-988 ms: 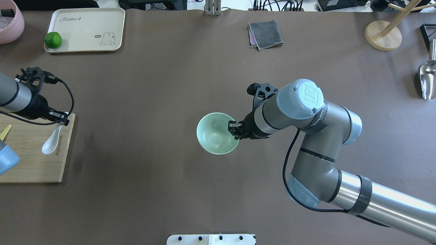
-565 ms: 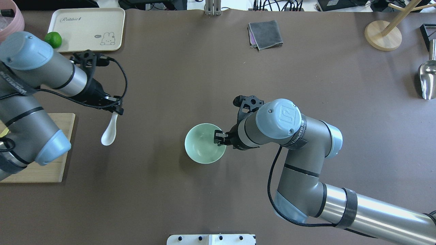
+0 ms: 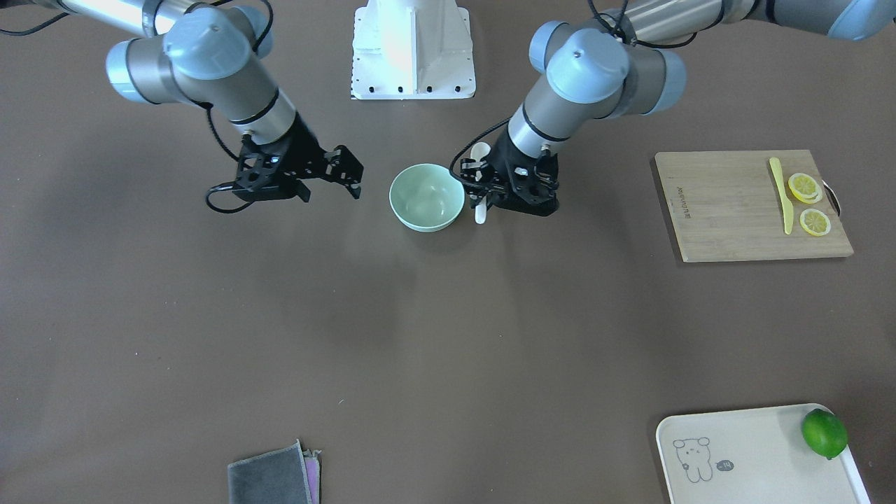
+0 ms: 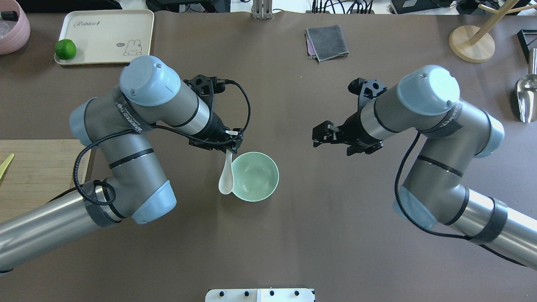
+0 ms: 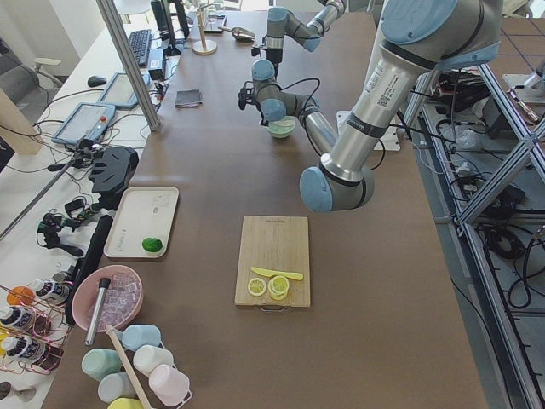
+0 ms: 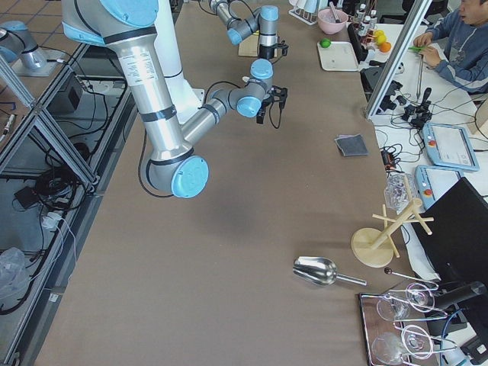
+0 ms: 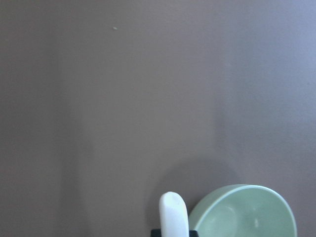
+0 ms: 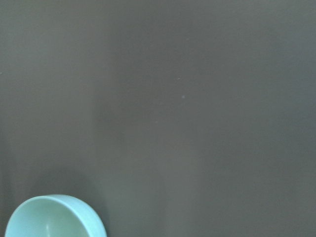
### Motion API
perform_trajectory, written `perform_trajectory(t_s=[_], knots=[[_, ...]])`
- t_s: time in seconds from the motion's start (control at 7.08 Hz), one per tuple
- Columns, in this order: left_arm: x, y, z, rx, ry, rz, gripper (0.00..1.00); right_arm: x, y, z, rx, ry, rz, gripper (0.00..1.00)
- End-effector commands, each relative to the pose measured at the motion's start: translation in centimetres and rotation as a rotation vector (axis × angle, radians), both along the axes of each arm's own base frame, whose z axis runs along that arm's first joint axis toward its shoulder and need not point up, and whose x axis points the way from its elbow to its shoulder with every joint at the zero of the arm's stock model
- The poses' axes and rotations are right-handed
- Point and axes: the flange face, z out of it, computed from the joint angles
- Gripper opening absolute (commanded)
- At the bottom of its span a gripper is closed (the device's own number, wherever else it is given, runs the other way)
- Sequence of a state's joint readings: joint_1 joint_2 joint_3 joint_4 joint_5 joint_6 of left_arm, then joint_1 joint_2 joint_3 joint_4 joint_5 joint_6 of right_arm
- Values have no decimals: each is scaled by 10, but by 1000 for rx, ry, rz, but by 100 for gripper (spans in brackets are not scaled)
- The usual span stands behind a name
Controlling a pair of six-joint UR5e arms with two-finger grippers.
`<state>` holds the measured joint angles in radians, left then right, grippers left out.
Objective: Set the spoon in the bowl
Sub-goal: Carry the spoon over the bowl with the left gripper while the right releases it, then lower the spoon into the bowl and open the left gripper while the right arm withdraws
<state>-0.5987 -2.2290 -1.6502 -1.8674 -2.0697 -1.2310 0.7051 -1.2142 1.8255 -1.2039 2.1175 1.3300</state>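
One small glossy white soup spoon [image 4: 226,178], pinched by its short handle between the pressed-together fingers of the left gripper [image 4: 233,145]. Slanting out past those fingertips, scoop end farthest from the pincer and nearer the robot. Just beside the round pale mint-green bowl [image 4: 272,185], outside its rim on the robot's left; touching the wall or not, cannot tell. Bowl upright on the brown table [image 4: 268,251]. Right gripper [image 4: 330,146] spread wide, gripping nothing, apart from the bowl's other side.

Glossy white spoon [image 4: 225,184], glossy mint bowl [image 4: 254,176], wooden board [image 3: 728,210]
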Motion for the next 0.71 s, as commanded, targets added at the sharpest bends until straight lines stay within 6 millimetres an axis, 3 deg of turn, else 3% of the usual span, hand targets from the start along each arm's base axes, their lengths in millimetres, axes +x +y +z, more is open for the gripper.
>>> perform_trajectory(t_s=[0.0,0.28,0.42,0.56], knots=[[33,16,-17,8,-7,-59,67,80,-29,55,18,23,-33,100],[31,17,-20,36,-6,-52,99,121,-35,92,40,56,-40,100],[18,10,-24,41,4,-67,99,139,-37,107,51,71,-37,100],[-3,2,-9,57,-8,-80,99,170,-41,127,59,84,-29,100]])
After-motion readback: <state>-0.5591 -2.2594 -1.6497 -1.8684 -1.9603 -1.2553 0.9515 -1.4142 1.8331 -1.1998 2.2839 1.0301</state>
